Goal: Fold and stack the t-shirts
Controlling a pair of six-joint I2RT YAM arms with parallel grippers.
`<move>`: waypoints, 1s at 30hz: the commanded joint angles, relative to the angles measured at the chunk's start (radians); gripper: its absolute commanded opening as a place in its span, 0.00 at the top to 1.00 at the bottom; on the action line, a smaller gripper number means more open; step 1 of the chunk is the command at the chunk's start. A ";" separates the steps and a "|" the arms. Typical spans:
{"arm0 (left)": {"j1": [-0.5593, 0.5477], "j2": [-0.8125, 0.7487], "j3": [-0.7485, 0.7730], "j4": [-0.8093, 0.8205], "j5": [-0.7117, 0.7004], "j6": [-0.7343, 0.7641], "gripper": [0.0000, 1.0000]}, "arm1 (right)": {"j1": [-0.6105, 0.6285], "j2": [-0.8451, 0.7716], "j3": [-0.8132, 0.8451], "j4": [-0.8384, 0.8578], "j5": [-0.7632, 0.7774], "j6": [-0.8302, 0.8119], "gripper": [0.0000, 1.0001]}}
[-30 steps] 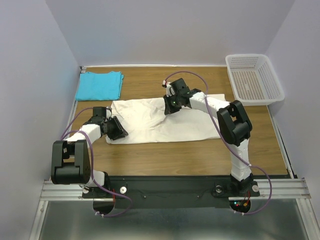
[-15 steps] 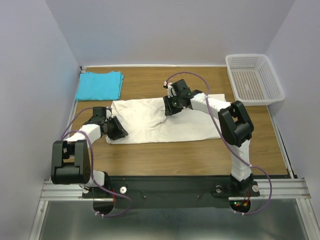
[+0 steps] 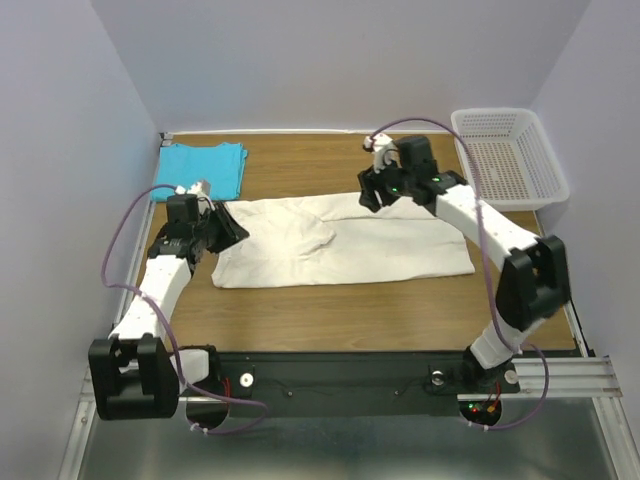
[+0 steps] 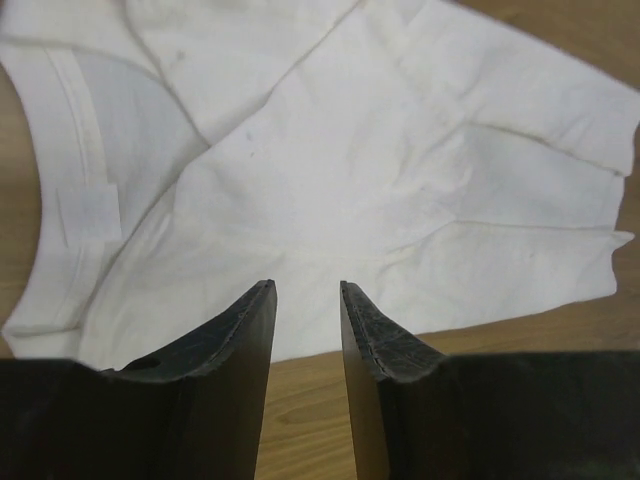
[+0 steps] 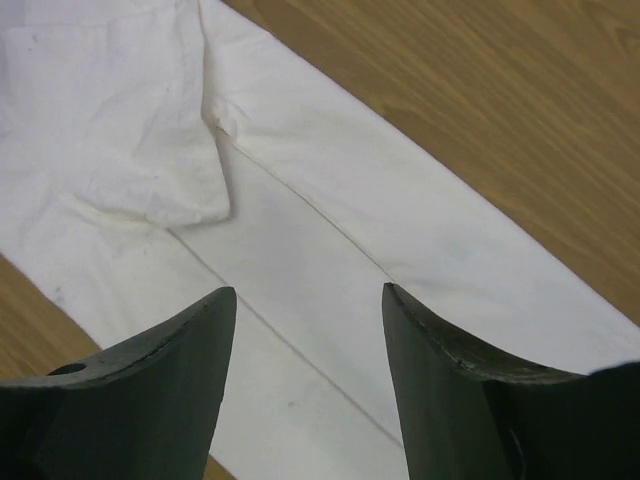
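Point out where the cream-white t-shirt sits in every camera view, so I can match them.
Top external: the cream-white t-shirt lies across the table's middle, lengthwise left to right.
Left wrist: the shirt fills the upper picture, collar at the left.
Right wrist: it runs from upper left to lower right.
Shared landmark: the wooden table bordering the shirt in all three.

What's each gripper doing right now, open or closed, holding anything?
Left gripper: open, holding nothing, just over the white t-shirt.
Right gripper: open wide, holding nothing, over the same shirt.
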 commanded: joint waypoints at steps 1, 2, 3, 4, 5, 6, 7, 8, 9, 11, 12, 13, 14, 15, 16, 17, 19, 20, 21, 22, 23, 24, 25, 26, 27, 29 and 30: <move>0.004 -0.101 0.086 -0.022 -0.061 0.048 0.56 | -0.076 -0.195 -0.121 -0.004 -0.145 -0.156 0.33; 0.011 -0.115 0.077 -0.025 -0.083 0.039 0.55 | -0.095 -0.259 -0.180 -0.016 -0.153 -0.156 0.33; 0.028 -0.145 0.065 -0.022 -0.090 0.030 0.52 | -0.147 -0.295 -0.205 -0.030 -0.182 -0.156 0.33; 0.039 -0.164 0.027 -0.019 -0.093 0.015 0.49 | -0.178 -0.348 -0.230 -0.056 -0.193 -0.150 0.33; 0.044 -0.178 0.008 -0.016 -0.094 -0.003 0.46 | -0.209 -0.376 -0.257 -0.070 -0.195 -0.140 0.33; 0.051 -0.191 -0.013 -0.012 -0.094 -0.022 0.45 | -0.241 -0.401 -0.282 -0.087 -0.199 -0.125 0.33; 0.062 -0.216 -0.053 -0.011 -0.099 -0.062 0.45 | -0.304 -0.421 -0.332 -0.107 -0.187 -0.122 0.33; 0.063 -0.228 -0.073 -0.014 -0.108 -0.079 0.45 | -0.333 -0.444 -0.353 -0.127 -0.179 -0.120 0.33; 0.071 -0.237 -0.090 -0.017 -0.120 -0.099 0.45 | -0.365 -0.480 -0.371 -0.162 -0.170 -0.111 0.33; 0.073 -0.259 -0.128 -0.022 -0.163 -0.148 0.45 | -0.462 -0.507 -0.422 -0.188 -0.130 -0.104 0.33; 0.076 -0.261 -0.130 -0.022 -0.168 -0.154 0.45 | -0.529 -0.519 -0.437 -0.206 -0.110 -0.090 0.32; 0.077 -0.254 -0.135 -0.023 -0.194 -0.172 0.45 | -0.568 -0.519 -0.455 -0.216 -0.077 -0.087 0.33; 0.080 -0.248 -0.135 -0.028 -0.205 -0.178 0.45 | -0.609 -0.518 -0.466 -0.222 -0.081 -0.094 0.33; 0.086 -0.236 -0.136 -0.029 -0.208 -0.179 0.45 | -0.684 -0.508 -0.474 -0.226 -0.086 -0.113 0.33; 0.096 -0.207 -0.139 -0.037 -0.214 -0.182 0.45 | -0.715 -0.484 -0.480 -0.230 -0.089 -0.120 0.33; 0.106 -0.190 -0.139 -0.043 -0.225 -0.191 0.45 | -0.764 -0.463 -0.483 -0.240 -0.090 -0.140 0.33; 0.114 -0.138 -0.139 -0.074 -0.240 -0.206 0.45 | -0.801 -0.430 -0.488 -0.249 -0.107 -0.163 0.33; 0.116 -0.123 -0.136 -0.084 -0.261 -0.221 0.45 | -0.810 -0.404 -0.494 -0.251 -0.112 -0.174 0.33; 0.117 -0.097 -0.138 -0.109 -0.277 -0.237 0.45 | -0.827 -0.393 -0.497 -0.250 -0.112 -0.194 0.33; 0.117 -0.083 -0.138 -0.121 -0.289 -0.249 0.45 | -0.832 -0.381 -0.499 -0.249 -0.110 -0.199 0.33; 0.117 -0.070 -0.139 -0.132 -0.310 -0.269 0.46 | -0.838 -0.358 -0.499 -0.251 -0.112 -0.203 0.33; 0.117 -0.057 -0.139 -0.147 -0.326 -0.281 0.46 | -0.858 -0.346 -0.496 -0.251 -0.118 -0.209 0.33; 0.117 -0.029 -0.132 -0.175 -0.340 -0.284 0.47 | -0.867 -0.334 -0.494 -0.251 -0.138 -0.211 0.33; 0.117 -0.017 -0.126 -0.183 -0.346 -0.281 0.47 | -0.879 -0.315 -0.491 -0.250 -0.149 -0.211 0.33; 0.117 0.000 -0.121 -0.189 -0.358 -0.284 0.48 | -0.895 -0.311 -0.489 -0.249 -0.155 -0.214 0.33; 0.116 0.008 -0.116 -0.206 -0.377 -0.286 0.48 | -0.904 -0.303 -0.486 -0.249 -0.162 -0.220 0.33; 0.116 0.014 -0.116 -0.219 -0.377 -0.292 0.48 | -0.912 -0.297 -0.486 -0.249 -0.165 -0.223 0.33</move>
